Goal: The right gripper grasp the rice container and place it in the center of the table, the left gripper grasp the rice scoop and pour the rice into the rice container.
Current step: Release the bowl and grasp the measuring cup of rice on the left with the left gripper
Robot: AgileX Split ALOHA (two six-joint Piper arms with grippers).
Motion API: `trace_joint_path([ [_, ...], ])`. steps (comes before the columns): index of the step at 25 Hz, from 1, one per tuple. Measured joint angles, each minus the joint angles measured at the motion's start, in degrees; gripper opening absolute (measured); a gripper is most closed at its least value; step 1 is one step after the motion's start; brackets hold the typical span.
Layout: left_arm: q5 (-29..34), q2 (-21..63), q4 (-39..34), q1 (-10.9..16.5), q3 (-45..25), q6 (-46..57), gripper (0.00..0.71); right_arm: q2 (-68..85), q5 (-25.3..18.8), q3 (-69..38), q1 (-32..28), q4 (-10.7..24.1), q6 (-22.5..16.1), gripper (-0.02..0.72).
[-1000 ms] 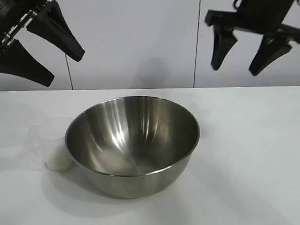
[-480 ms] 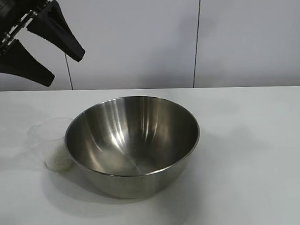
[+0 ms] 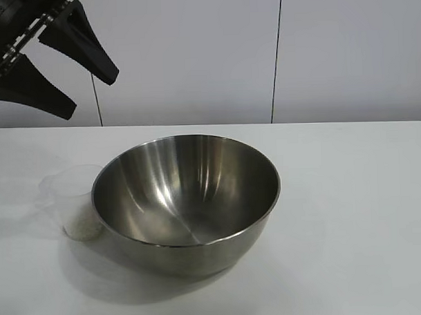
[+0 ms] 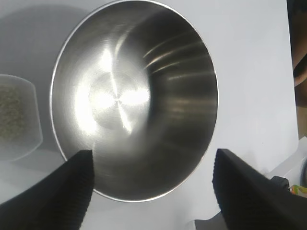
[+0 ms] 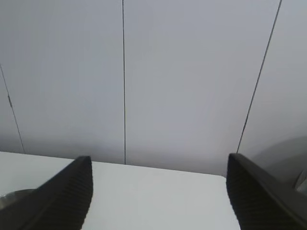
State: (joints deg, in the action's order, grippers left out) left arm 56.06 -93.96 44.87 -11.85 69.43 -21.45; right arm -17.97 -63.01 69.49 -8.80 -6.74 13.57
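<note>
The rice container (image 3: 186,200), a large shiny steel bowl, stands on the white table (image 3: 351,215) near its middle and looks empty. It also shows in the left wrist view (image 4: 134,96). The rice scoop (image 3: 75,200), a small clear cup with white rice (image 3: 83,224) in its bottom, stands just left of the bowl; it also shows in the left wrist view (image 4: 17,117). My left gripper (image 3: 90,92) hangs open and empty high above the table at the upper left; in its own view (image 4: 153,177) the bowl lies below it. My right gripper (image 5: 158,184) is open and empty, out of the exterior view.
A grey panelled wall (image 3: 193,54) rises behind the table's far edge. In the right wrist view the wall (image 5: 192,72) and a strip of table show, with a bit of the bowl's rim (image 5: 9,197) at the edge.
My right gripper, open at the upper right a second ago, has risen out of the exterior view. The left gripper, bowl and cup have not moved.
</note>
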Motion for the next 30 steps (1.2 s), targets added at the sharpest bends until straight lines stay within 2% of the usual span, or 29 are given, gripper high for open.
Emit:
trace_joint_path([
  [5, -0.12, 0.0, 0.0, 0.0, 0.0, 0.05, 0.507, 13.14, 0.19, -16.95, 0.0, 0.0, -0.05, 0.509],
  [12, -0.29, 0.0, 0.0, 0.0, 0.0, 0.05, 0.507, 18.47, 1.45, -30.59, 0.23, -0.05, -1.94, 0.503],
  [19, -0.34, 0.0, 0.0, 0.0, 0.0, 0.05, 0.507, 19.04, 2.75, -38.51, 4.95, 1.23, -3.74, 0.503],
  [26, -0.34, 0.0, 0.0, 0.0, 0.0, 0.05, 0.507, 19.04, 3.01, -41.11, 6.64, 1.35, -4.76, 0.503],
  [30, -0.34, 0.0, 0.0, 0.0, 0.0, 0.05, 0.507, 19.04, 1.24, -42.35, 9.13, 2.55, -5.41, 0.503],
])
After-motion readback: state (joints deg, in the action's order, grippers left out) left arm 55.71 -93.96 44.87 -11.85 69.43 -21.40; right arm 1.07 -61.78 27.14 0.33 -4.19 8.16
